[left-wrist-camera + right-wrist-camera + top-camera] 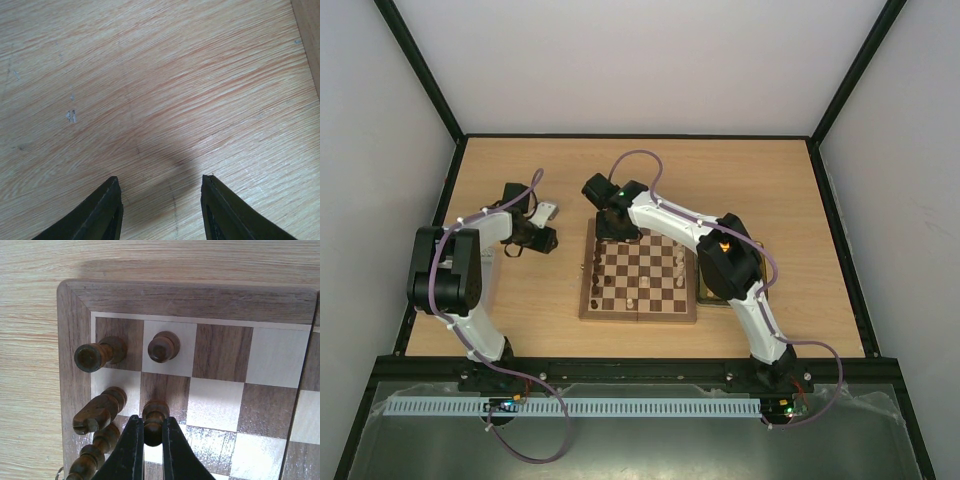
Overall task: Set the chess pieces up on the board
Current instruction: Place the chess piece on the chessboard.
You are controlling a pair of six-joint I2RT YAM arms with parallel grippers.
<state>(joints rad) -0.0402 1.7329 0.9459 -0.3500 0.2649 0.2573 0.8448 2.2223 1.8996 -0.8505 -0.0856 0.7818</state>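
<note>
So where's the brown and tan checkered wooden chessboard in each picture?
Top external: the chessboard lies in the middle of the picture.
Left wrist: only its brown edge at the top right, beside the pale wooden table under the open left gripper.
Right wrist: its corner fills the picture, with the right gripper pinching a dark brown wooden chess piece on it.
Shared landmark: that table, seen in all three.

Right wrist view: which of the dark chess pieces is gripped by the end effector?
The dark piece on the dark square diagonally in from the board corner; the end effector pinches it, the others stand free.
</note>
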